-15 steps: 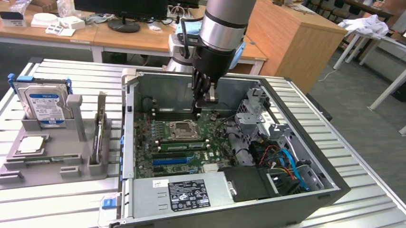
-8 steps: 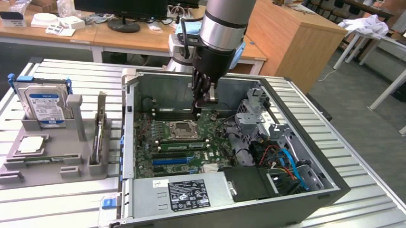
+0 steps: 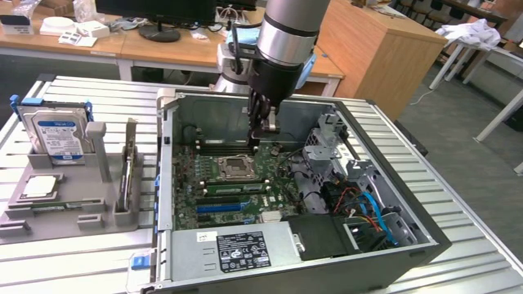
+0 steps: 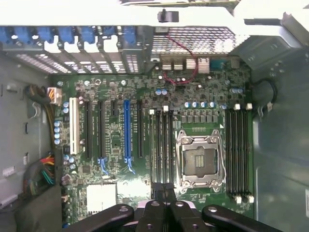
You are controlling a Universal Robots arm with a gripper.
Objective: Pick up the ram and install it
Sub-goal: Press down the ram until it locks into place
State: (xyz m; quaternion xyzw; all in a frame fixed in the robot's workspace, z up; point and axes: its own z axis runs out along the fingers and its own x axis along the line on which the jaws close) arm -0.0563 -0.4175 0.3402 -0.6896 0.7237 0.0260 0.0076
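Claw (image 3: 256, 139) (fully closed, gripping nothing visible) hangs above the motherboard (image 3: 237, 184) inside the case (image 3: 408, 220).

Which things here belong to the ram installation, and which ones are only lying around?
For the job: ram on edge in the grey holder; gripper over the motherboard; black memory slots.
Lying about: hard drive; square silver chip.

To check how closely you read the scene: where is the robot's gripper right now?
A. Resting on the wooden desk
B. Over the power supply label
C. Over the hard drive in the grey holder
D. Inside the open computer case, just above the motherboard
D: in the exterior view the gripper reaches down into the open computer case, beside the empty CPU socket on the motherboard.
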